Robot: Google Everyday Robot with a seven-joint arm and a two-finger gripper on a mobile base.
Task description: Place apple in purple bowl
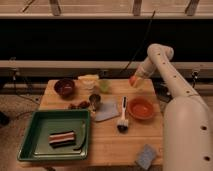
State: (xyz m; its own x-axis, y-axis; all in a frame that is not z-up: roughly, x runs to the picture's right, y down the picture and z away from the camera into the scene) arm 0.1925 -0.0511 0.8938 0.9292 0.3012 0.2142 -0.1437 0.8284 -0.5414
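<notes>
Camera view shows the gripper (134, 81) at the far right of the table (110, 147), clamped on the apple (132, 80), which sits in its grasp just beyond the orange bowl (140, 108). The purple bowl (65, 88) stands well apart, at the table's far left corner. This looks like the carry step. Next the arm needs to sweep left past the pale green fruit (104, 86) and let go once the apple is over the purple bowl.

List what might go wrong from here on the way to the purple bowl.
The gripper holds the apple at far right; the purple bowl is far left. The path crosses the pale green item and yellow container, so a low pass may hit them. The orange bowl lies nearer: wrong-bowl risk.
</notes>
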